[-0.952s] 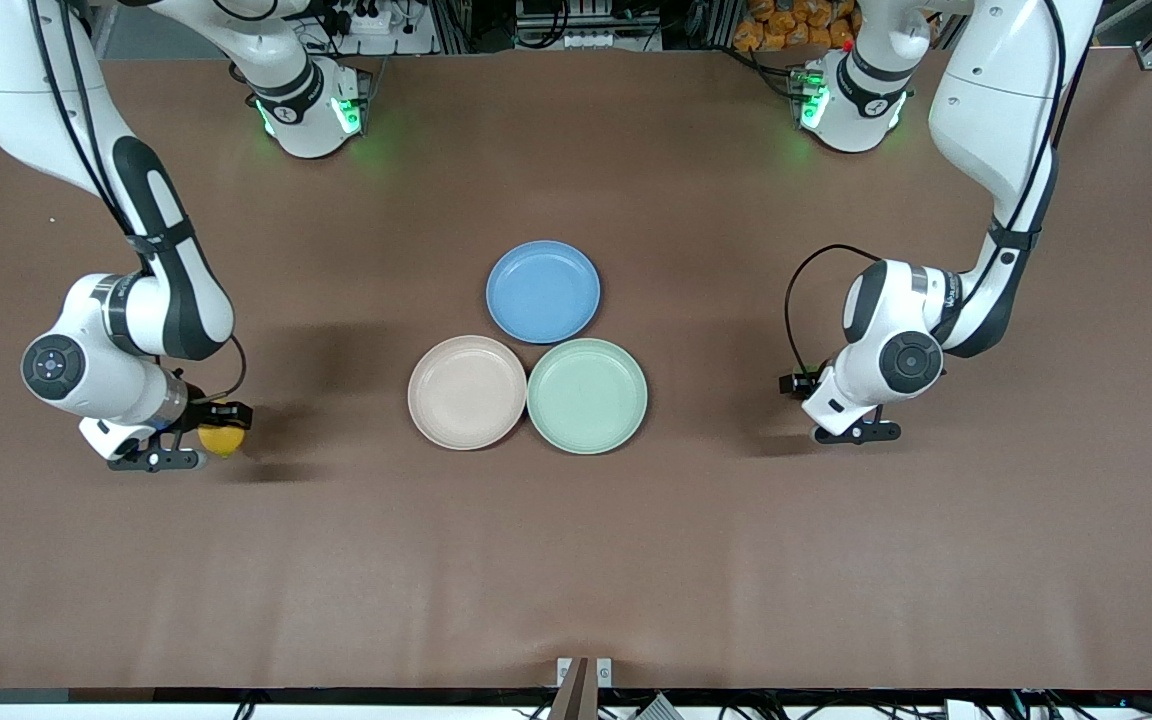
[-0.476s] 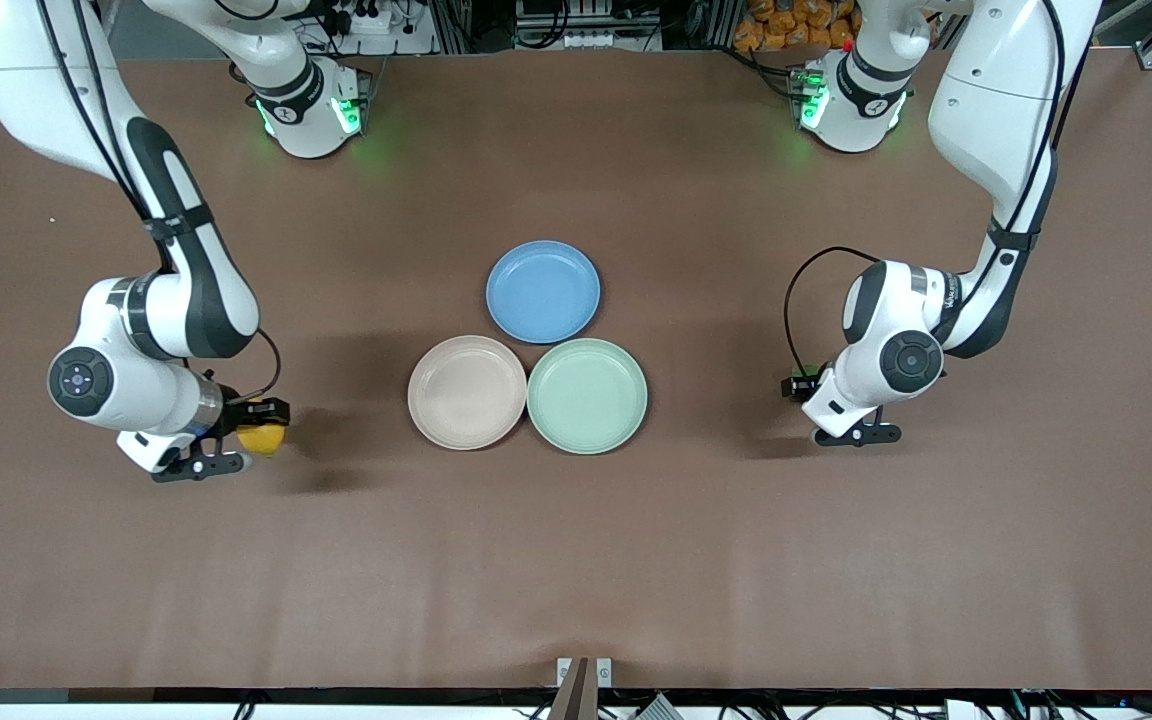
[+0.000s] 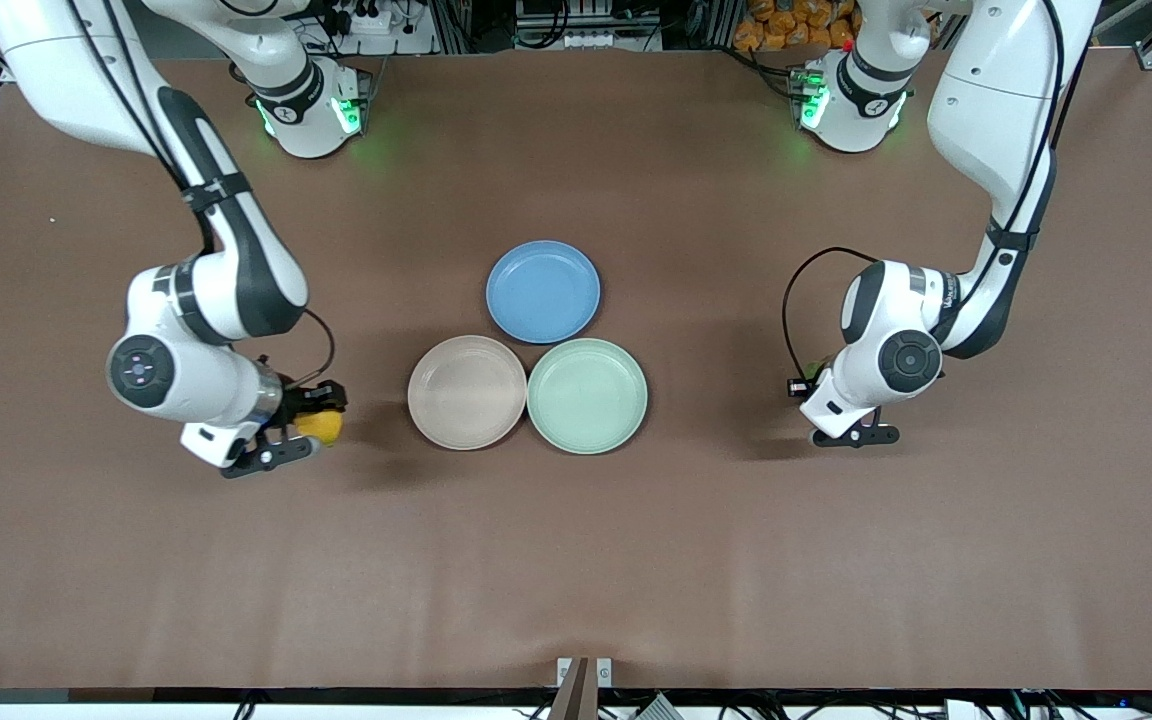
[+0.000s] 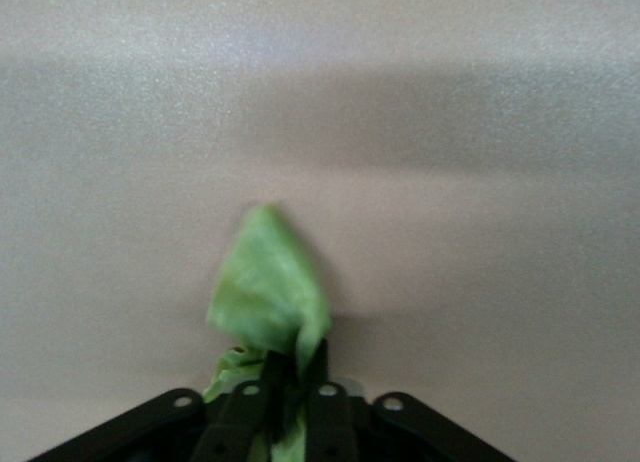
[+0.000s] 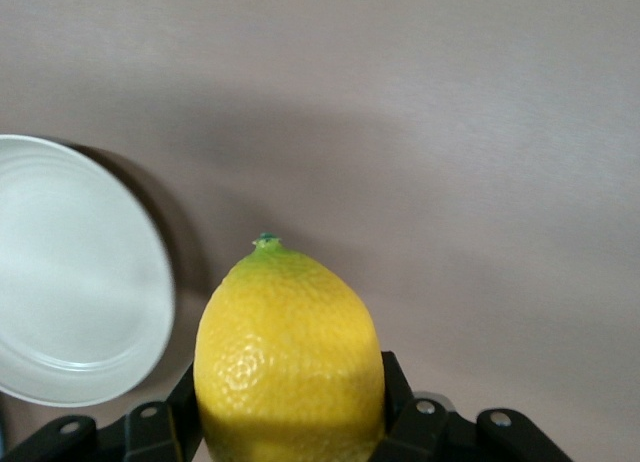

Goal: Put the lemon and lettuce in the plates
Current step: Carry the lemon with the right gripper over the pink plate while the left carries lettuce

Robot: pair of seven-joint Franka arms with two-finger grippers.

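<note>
Front view: a brown desk point(image 3: 576, 560) carries three round plates clustered at its middle. A blue plate point(image 3: 543, 291) lies farthest from the camera; the beige-pink plate point(image 3: 467, 391) and the mint green plate point(image 3: 587, 395) lie nearer, touching each other side by side, the beige-pink one toward the right arm's end. The right gripper point(image 3: 311, 415) sits over bare desk just beside the beige-pink plate, toward the right arm's end, with the yellow lemon point(image 3: 322, 427) clamped between its fingers. The left gripper point(image 3: 808, 387) is low over bare desk toward the left arm's end, well apart from the mint green plate; a small speck of green shows at its tip.

Left wrist view: the left gripper's fingers point(image 4: 325, 422) are pinched together on the lettuce point(image 4: 268, 297), a wrinkly green leaf piece. The leaf's pointed end sticks out past the fingertips over plain desk surface, with a soft shadow beneath it.

Right wrist view: the lemon fills the lower middle of the picture, its small green nub pointing away from the camera. The right gripper's fingers point(image 5: 400, 402) press against both of its sides. The rim and pale inside of the beige-pink plate show close by, apart from the fruit.
</note>
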